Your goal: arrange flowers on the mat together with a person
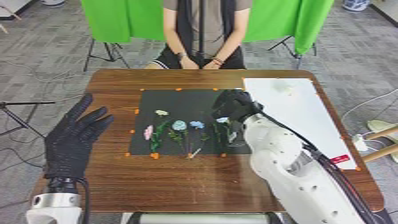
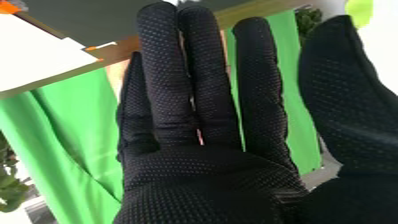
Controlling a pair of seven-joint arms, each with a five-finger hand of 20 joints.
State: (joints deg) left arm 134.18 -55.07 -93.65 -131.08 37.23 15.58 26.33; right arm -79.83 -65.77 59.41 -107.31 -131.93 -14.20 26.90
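Flowers line the dark mat at centre, arranging apparently mostly done; a pale patch at upper right may be another. The right hand, mid-frame, and left hand, far left, are released.

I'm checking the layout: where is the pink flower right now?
In the head view, the pink flower lies on the dark mat, near its left edge, nearer the robot than the cream flower.

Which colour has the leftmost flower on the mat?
The leftmost flower is pink, clearest in the head view.
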